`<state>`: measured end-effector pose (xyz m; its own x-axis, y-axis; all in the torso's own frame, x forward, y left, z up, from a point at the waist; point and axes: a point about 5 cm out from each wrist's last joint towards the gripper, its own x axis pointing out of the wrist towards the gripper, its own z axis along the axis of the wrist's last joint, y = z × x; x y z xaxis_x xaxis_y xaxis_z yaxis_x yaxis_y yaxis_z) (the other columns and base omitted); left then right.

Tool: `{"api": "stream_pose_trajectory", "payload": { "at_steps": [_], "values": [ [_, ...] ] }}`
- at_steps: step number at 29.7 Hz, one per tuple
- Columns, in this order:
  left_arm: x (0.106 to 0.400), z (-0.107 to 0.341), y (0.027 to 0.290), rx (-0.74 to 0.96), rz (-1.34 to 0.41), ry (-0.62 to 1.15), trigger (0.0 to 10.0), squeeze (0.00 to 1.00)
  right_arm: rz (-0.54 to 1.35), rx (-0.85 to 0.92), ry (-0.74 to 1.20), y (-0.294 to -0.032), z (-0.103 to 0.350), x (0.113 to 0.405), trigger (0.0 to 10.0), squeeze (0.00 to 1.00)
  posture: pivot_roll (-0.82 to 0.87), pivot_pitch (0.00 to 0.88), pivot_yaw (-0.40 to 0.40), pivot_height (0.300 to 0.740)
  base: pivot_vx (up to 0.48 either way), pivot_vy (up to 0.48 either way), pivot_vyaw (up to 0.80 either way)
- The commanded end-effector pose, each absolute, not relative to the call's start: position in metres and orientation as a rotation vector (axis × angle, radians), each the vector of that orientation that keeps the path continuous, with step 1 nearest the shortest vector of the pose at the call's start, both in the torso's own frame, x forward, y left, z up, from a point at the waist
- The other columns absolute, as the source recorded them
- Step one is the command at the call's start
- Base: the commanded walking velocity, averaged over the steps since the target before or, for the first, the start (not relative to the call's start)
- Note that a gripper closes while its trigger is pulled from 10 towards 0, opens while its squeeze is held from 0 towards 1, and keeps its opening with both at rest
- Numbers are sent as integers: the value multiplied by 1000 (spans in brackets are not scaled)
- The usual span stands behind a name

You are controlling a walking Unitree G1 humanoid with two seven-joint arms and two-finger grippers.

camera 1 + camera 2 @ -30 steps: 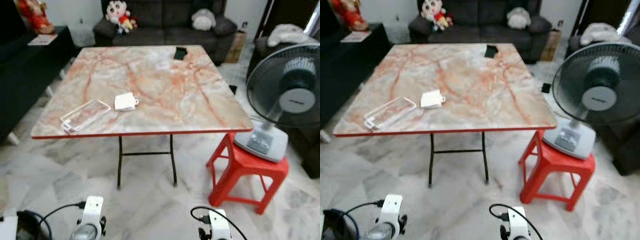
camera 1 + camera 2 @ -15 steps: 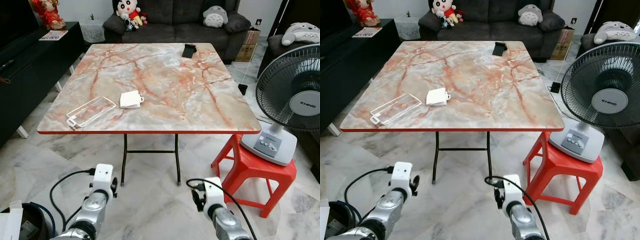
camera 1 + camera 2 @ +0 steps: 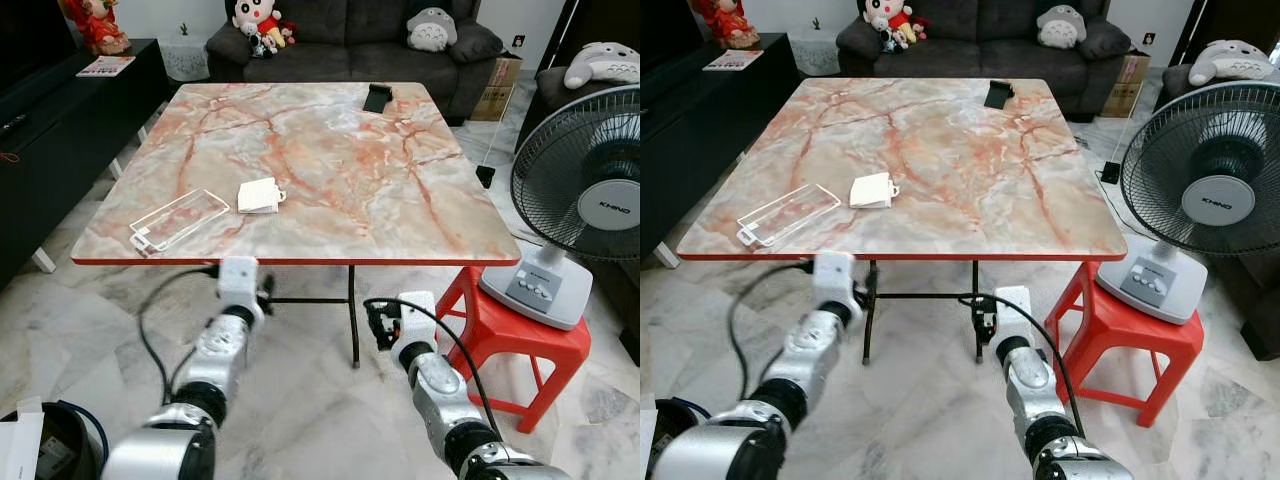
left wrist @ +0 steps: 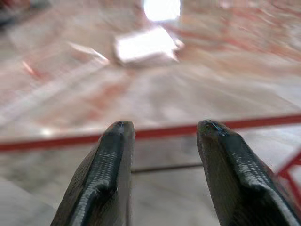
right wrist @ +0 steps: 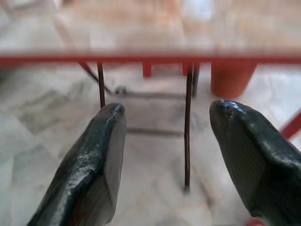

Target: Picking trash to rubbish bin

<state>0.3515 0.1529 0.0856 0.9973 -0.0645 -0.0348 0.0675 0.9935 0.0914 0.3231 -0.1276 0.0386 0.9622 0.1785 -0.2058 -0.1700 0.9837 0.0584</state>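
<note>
Black fingers on both tools are spread apart with nothing between them. Left tool [image 4: 160,141] sits just short of the red front edge of the marble-pattern folding bench [image 3: 330,150]; right tool [image 5: 164,141] hangs lower, looking under that edge at the bench's black legs. Compared with half a second back, both silver arms have lifted from down near the floor up to the bench's front edge, the left one higher.

Two bits of trash lie on the bench's front left part: a white crumpled paper packet [image 3: 259,195] and, nearer the corner, a clear flat plastic tray [image 3: 180,219], long axis running diagonally from the front-left corner toward the packet. They're near each other, not touching. One small black object [image 3: 376,98] lies at the far edge. One grey fan [image 3: 585,190] stands on one red plastic stool [image 3: 520,335] to the right.
</note>
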Motion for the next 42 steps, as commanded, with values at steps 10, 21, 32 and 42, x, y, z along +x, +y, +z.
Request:
{"api": "stream_pose_trajectory", "payload": {
  "at_steps": [10, 21, 32, 42],
  "values": [
    [341, 85, 182, 100, 73, -36, 10000, 0, 190, 79, -13, -128, 83, 345, 10000, 0, 5, 0, -38, 740, 0, 0, 0],
    [344, 91, 171, 120, 41, -64, 10000, 0, 238, 154, -41, -114, 91, 349, 10000, 0, 24, 0, -14, 740, 290, 0, 0],
    [349, 96, 168, 126, 22, -68, 10000, 0, 282, 159, -41, -101, 89, 345, 10000, 0, 27, 0, 1, 740, 319, 0, -218],
    [352, 102, 166, 122, 28, -88, 10000, 0, 292, 157, -47, -98, 91, 346, 10000, 0, 33, 0, -3, 740, 319, 0, 0]
  ]
}}
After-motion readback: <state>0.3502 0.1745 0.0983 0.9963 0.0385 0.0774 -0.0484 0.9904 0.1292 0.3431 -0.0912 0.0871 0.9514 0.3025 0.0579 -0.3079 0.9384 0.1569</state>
